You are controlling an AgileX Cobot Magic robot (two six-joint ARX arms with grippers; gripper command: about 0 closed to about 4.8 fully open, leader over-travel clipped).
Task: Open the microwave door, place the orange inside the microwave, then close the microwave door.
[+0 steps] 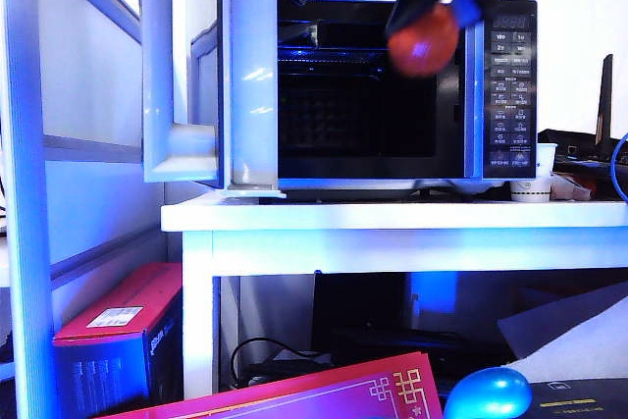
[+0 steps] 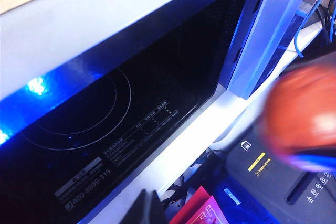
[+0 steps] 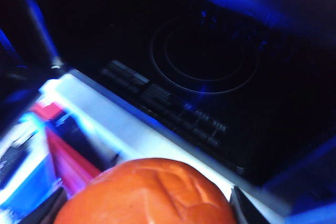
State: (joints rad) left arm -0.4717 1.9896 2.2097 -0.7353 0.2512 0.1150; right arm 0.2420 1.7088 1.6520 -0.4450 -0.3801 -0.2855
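Microwave: large black boxy microwave (image 2: 131, 124) with its dark cavity exposed; white trim runs along the front edge.
Cavity floor: glossy black surface bearing thin concentric ring markings and small white printed text, including a phone number near the front edge.
Door: the microwave door (image 2: 273, 30) stands swung open beside the cavity, showing its pale inner frame.
Orange: small round bright orange-red ball (image 2: 304, 114), blurred, outside the cavity in front of the opening.
Left gripper: a dark part (image 2: 144, 211) shows at the frame edge; jaw state not discernible.
Below: dark panel with yellow label (image 2: 262, 177); red printed box corner (image 2: 202, 211).
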